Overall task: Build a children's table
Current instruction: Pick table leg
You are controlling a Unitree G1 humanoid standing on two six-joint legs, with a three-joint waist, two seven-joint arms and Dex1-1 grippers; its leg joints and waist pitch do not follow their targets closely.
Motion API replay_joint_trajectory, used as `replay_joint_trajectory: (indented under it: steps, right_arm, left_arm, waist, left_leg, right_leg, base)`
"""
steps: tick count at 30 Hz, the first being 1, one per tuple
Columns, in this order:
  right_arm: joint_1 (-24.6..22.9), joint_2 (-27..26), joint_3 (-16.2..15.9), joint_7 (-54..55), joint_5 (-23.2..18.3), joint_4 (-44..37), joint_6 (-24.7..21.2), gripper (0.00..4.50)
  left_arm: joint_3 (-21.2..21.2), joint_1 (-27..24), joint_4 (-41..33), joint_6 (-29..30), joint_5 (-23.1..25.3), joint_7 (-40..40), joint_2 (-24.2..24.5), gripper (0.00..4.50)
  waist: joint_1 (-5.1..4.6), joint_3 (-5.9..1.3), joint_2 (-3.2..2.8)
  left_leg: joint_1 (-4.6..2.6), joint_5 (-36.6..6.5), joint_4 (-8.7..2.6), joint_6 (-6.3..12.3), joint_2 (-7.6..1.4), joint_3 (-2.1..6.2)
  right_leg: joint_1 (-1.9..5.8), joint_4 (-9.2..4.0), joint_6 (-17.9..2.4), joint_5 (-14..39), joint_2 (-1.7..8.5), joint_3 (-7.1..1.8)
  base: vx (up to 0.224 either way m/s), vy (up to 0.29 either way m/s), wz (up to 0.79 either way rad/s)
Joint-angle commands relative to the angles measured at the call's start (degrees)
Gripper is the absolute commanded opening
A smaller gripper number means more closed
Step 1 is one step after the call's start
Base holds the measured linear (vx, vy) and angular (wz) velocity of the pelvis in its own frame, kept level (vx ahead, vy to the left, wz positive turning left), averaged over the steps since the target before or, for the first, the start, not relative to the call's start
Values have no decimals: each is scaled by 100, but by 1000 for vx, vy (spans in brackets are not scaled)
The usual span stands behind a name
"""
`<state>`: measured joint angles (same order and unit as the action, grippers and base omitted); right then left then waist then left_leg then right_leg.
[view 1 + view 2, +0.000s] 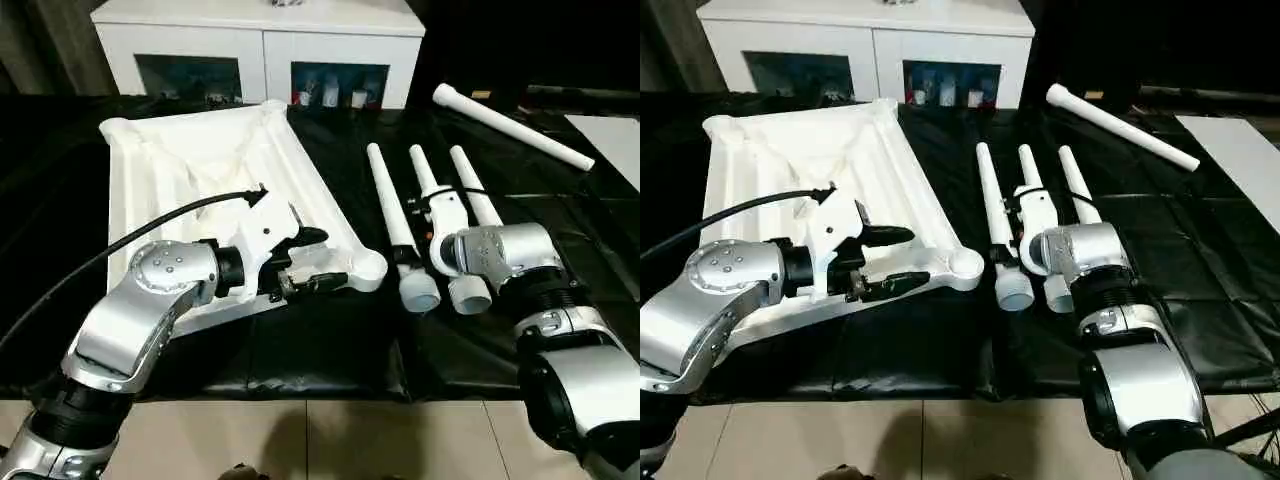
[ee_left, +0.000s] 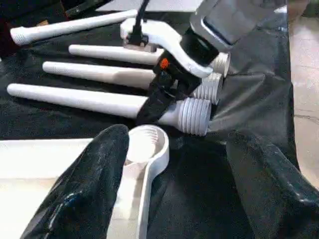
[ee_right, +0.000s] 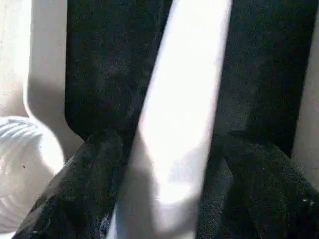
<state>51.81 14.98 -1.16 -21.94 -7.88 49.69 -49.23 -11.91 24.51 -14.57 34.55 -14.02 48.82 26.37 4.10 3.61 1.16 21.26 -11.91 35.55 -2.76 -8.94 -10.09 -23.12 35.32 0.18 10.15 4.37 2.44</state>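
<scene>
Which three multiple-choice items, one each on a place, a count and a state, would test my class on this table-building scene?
1. Where does the tabletop lie, relative to the legs?
A. on the robot's left of them
B. on the robot's right of them
C. on top of them

2. How many legs lie loose on the black sheet?
A. two
B. three
C. four

3. What state is the left end effector in?
A. open, holding nothing
B. shut on a leg
C. shut on the tabletop

Key:
1 A, the legs lie to its right.
2 C, three lie side by side, one apart.
3 A, its fingers stand spread by the tabletop's corner.
</scene>
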Motion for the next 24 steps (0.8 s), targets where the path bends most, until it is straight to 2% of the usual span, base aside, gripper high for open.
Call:
replay_joint_trajectory:
  steps: [1, 3, 7, 9, 13, 14, 15, 20, 24]
  right_arm:
    - [167, 73, -19, -58, 91, 163, 106, 325]
    - [187, 82, -39, -59, 130, 230, 140, 291]
    - [261, 107, -3, -109, 141, 487, 175, 271]
    - [257, 113, -17, -131, 150, 514, 189, 240]
    - [292, 100, 48, -162, 142, 621, 220, 234]
    - [299, 97, 74, -155, 133, 648, 230, 206]
    - [306, 91, 120, -139, 113, 681, 246, 198]
    - [321, 71, 436, 18, -77, 764, 297, 183]
    - [311, 85, 531, 111, -130, 687, 309, 183]
  left_arm:
    - [122, 160, -133, 95, -138, -85, -79, 351]
    - [126, 174, -137, 107, -149, -88, -87, 351]
    - [58, 134, -179, 45, -124, -79, -46, 351]
    - [50, 125, -181, 41, -146, -83, -53, 351]
    - [71, 133, -190, 106, -201, -95, -75, 351]
    - [66, 135, -191, 99, -185, -109, -66, 351]
    - [60, 136, -185, 73, -146, -139, -53, 351]
    - [125, 188, -45, 10, -3, -375, -114, 351]
    - [219, 273, 75, 26, 35, -557, -195, 351]
  waist:
    - [19, -420, 6]
    - [33, -419, 8]
    - [46, -416, 8]
    - [51, -413, 5]
    - [58, -413, 6]
    - [65, -415, 3]
    - [71, -412, 4]
    - [83, -416, 13]
    - [87, -424, 24]
  left_leg:
    - [-70, -427, -461, -97, -351, 81]
    - [-71, -428, -458, -92, -349, 78]
    - [-72, -443, -456, -63, -353, 77]
    - [-73, -462, -458, -62, -354, 77]
    - [-77, -509, -458, -92, -358, 76]
    - [-80, -506, -458, -97, -359, 77]
    - [-82, -528, -459, -101, -359, 74]
    - [-75, -485, -457, -101, -357, 74]
    - [-71, -418, -448, -56, -349, 71]
  right_leg:
    - [293, -248, -1644, 371, 394, -237]
    - [291, -249, -1661, 367, 396, -236]
    - [293, -246, -1654, 373, 392, -236]
    - [291, -251, -1654, 418, 393, -235]
    - [287, -253, -1631, 470, 392, -236]
    - [284, -250, -1633, 459, 391, -234]
    - [280, -254, -1630, 480, 388, -236]
    - [287, -250, -1612, 456, 392, -238]
    - [291, -245, -1618, 394, 387, -235]
  base:
    - [0, 0, 0]
    - [0, 0, 0]
    - [0, 0, 0]
    - [0, 0, 0]
    - [0, 0, 0]
    - [0, 0, 0]
    - [0, 0, 0]
    - [0, 0, 0]
    - [0, 0, 0]
